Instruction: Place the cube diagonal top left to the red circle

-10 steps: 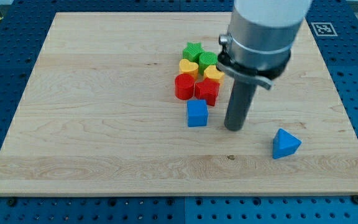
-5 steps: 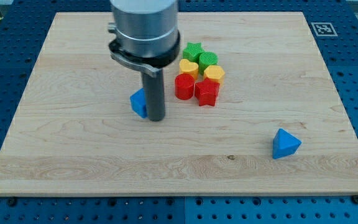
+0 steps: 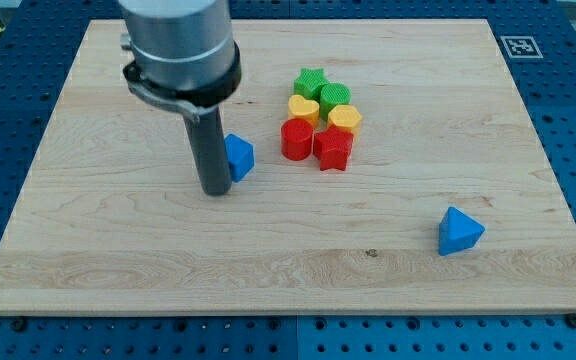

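The blue cube (image 3: 239, 156) sits on the wooden board (image 3: 118, 250), left of the red circle (image 3: 296, 139) and a little below its level, with a gap between them. My tip (image 3: 215, 190) rests on the board just left of the cube and slightly below it, touching or almost touching its left side. The rod hides the cube's left edge.
A cluster stands right of the cube: red star (image 3: 333, 148), yellow heart (image 3: 303, 106), yellow block (image 3: 344, 117), green star (image 3: 311, 81), green block (image 3: 334, 96). A blue triangle (image 3: 459, 231) lies apart at the lower right.
My tip swept from right of the cube to its left side. The cube was pushed leftwards from below the red blocks and now sits left of the red circle.
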You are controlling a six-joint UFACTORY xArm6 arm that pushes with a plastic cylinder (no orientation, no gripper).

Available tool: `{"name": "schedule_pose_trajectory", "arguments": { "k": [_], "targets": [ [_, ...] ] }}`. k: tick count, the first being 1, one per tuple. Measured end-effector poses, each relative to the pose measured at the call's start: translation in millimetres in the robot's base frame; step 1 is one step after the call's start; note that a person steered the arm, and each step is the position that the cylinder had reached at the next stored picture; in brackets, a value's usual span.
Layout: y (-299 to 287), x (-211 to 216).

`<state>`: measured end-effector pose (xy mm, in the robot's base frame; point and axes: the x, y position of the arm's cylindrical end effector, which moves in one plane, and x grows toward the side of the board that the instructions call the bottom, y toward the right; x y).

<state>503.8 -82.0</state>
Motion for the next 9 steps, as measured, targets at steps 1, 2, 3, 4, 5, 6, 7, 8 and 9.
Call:
{"name": "schedule_pose_trajectory", "arguments": {
  "k": [1, 2, 3, 4, 5, 6, 7, 8, 9],
  "targets": [
    [6.3, -17.8],
    [7.6, -37.7],
    [-7.6, -33.2],
    [-22.0, -40.7],
    [-8.3, -42.0],
    [-8.3, -53.0],
    [-6.2, -58.6],
    [5.8, -65.7],
    [13.2, -66.5]
  ]
}}
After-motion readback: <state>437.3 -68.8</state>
